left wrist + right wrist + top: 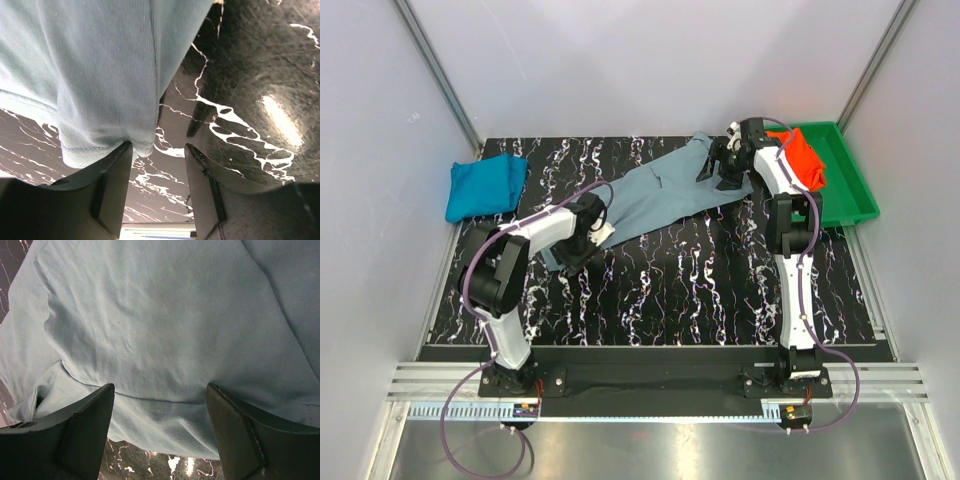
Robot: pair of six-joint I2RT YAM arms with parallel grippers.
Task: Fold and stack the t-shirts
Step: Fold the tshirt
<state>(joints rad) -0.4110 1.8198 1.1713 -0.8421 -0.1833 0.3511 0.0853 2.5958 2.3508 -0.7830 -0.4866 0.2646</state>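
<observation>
The grey-blue t-shirt [665,190] lies spread in a long diagonal across the black marbled table [700,290]. My left gripper [592,243] is at its near-left end. In the left wrist view that gripper [159,150] is open, and the shirt's hem corner [100,75] touches only the left fingertip [120,170]. My right gripper [722,168] is over the far-right end. It stands open [160,390], with both fingers wide apart on the cloth [160,315]. A teal t-shirt [485,187] lies folded at the far left. The orange-red t-shirt [805,160] sits bunched in the tray.
A green plastic tray [850,190] stands at the far right, beside the right arm. White walls with metal rails close in the table on three sides. Bare marbled tabletop [250,75] lies to the right of the left gripper.
</observation>
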